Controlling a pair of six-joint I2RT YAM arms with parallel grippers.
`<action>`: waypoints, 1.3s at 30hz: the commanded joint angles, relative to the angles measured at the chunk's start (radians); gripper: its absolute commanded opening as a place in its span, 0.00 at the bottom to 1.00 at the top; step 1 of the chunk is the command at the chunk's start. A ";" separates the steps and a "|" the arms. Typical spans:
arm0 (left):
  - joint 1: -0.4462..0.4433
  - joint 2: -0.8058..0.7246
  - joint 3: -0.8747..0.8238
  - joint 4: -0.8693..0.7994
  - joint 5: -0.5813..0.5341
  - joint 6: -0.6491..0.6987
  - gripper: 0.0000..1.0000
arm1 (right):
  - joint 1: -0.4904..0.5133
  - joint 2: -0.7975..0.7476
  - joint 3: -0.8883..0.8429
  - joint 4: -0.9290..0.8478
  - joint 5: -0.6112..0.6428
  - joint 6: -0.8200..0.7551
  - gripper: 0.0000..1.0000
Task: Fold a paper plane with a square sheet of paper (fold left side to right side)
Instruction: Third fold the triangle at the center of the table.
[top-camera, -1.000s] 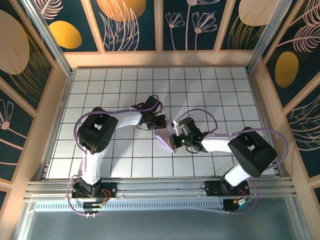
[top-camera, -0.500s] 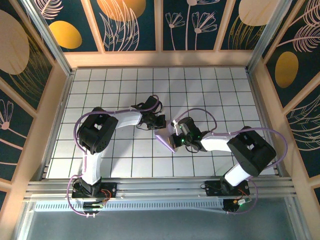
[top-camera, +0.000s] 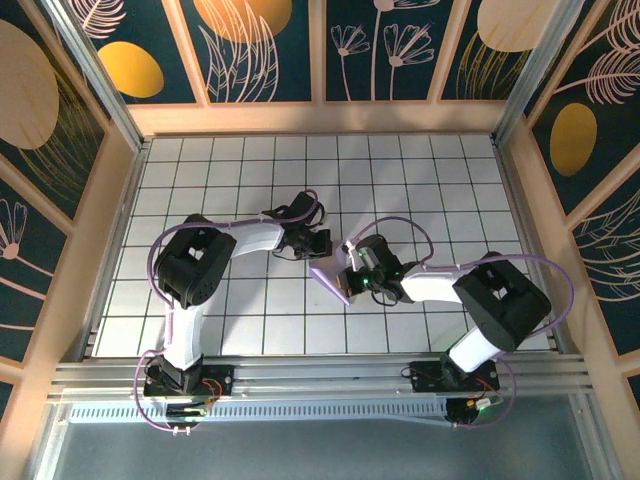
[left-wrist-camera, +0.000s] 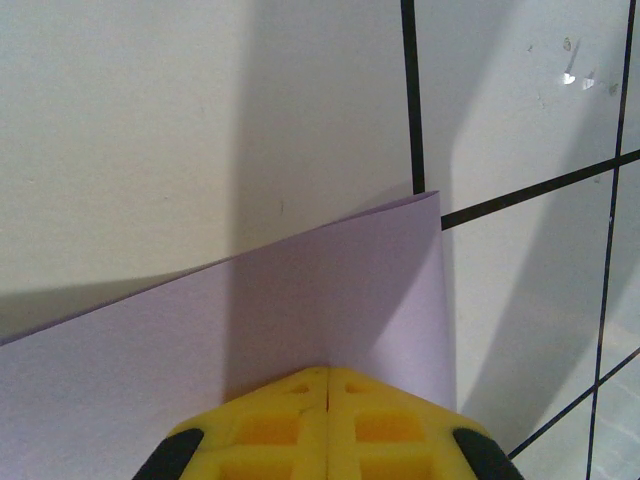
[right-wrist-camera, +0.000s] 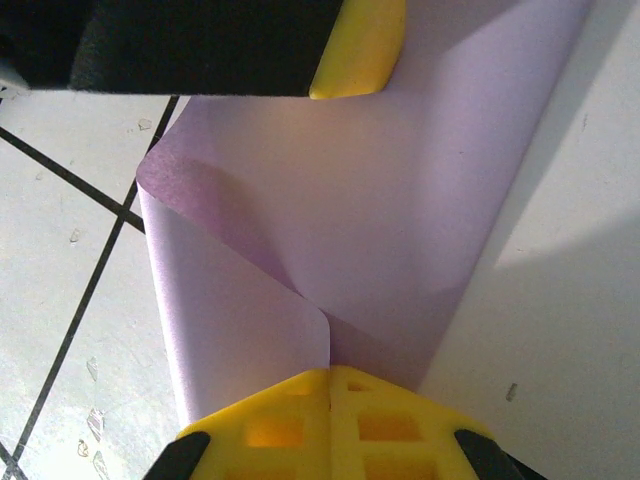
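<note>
Lavender, the square sheet of paper (top-camera: 331, 281) lies mid-way on the tiled table (top-camera: 230, 180); from the left wrist, the left gripper (left-wrist-camera: 328, 378) is closed, tips on the sheet near its corner; from the right wrist, the right gripper (right-wrist-camera: 330, 378) is closed, pinching the curled-over flap.

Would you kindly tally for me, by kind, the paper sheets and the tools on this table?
Sheets: 1, the lavender paper sheet
Tools: 2, the left tool and the right tool, both shut on the sheet
Total: 3
</note>
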 joint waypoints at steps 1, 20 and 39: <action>-0.008 0.037 -0.002 -0.071 -0.038 0.015 0.06 | -0.012 0.018 0.027 -0.009 0.022 0.006 0.00; -0.007 0.007 0.028 -0.070 -0.060 0.016 0.13 | -0.012 0.052 -0.002 -0.029 -0.016 0.020 0.00; 0.003 -0.375 -0.325 0.203 0.000 -0.095 0.06 | -0.012 0.077 -0.008 -0.034 -0.030 0.035 0.00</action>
